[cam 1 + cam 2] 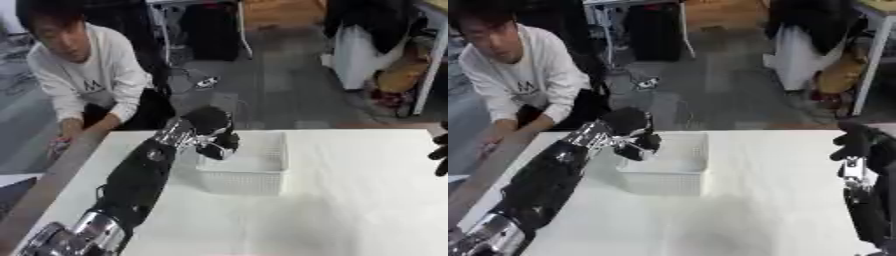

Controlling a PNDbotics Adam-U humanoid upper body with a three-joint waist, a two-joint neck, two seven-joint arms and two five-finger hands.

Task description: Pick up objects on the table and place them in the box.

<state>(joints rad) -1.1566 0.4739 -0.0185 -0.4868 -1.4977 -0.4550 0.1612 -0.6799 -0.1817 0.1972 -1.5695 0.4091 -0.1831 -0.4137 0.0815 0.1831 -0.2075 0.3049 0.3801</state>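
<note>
My left hand [217, 142] over near-left corner of white box [262, 172], fingers curled downward; can't tell if anything held, nothing visible in it. Box mid-table, directly below and right of hand. No loose objects visible on table [350, 215]. Right hand [857, 142] idle at right edge, well apart from box, grasp unclear.

Matt white table [350, 200]; white plastic mesh box [249, 175]; glossy black left hand [217, 142] with silver metal joints.
</note>
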